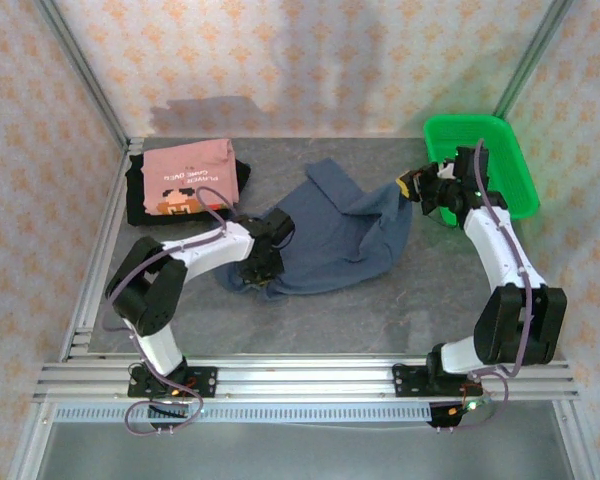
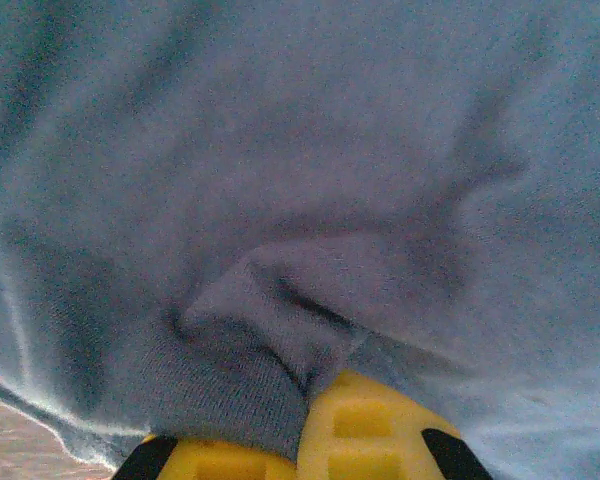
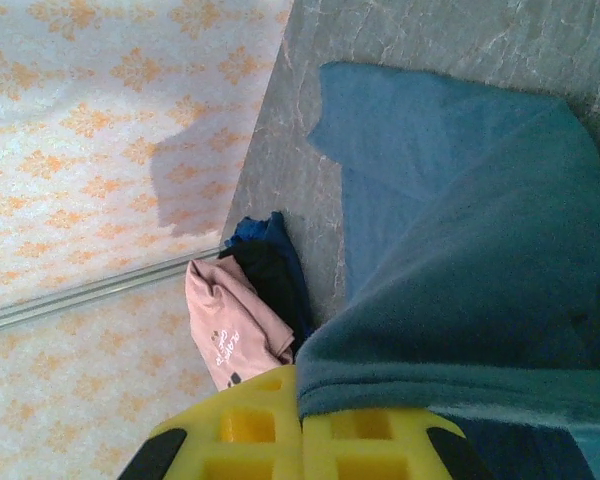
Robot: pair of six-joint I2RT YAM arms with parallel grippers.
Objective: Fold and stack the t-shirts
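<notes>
The slate-blue t-shirt (image 1: 330, 235) lies crumpled in the middle of the table. My left gripper (image 1: 255, 268) is shut on its near left edge, and in the left wrist view the blue cloth (image 2: 280, 200) bunches between the yellow fingers (image 2: 380, 425). My right gripper (image 1: 412, 190) is shut on the shirt's right corner, held up off the table; the hem (image 3: 460, 330) runs into the closed jaws of that gripper (image 3: 300, 400). The salmon-pink t-shirt (image 1: 190, 178) lies folded on the black t-shirt (image 1: 140, 205) at the back left; the pink t-shirt (image 3: 225, 320) shows again in the right wrist view.
A green mesh basket (image 1: 480, 165) stands at the back right, just behind my right gripper. Metal frame posts and patterned walls close in the grey table (image 1: 380, 310) on three sides. Bare table shows along the front.
</notes>
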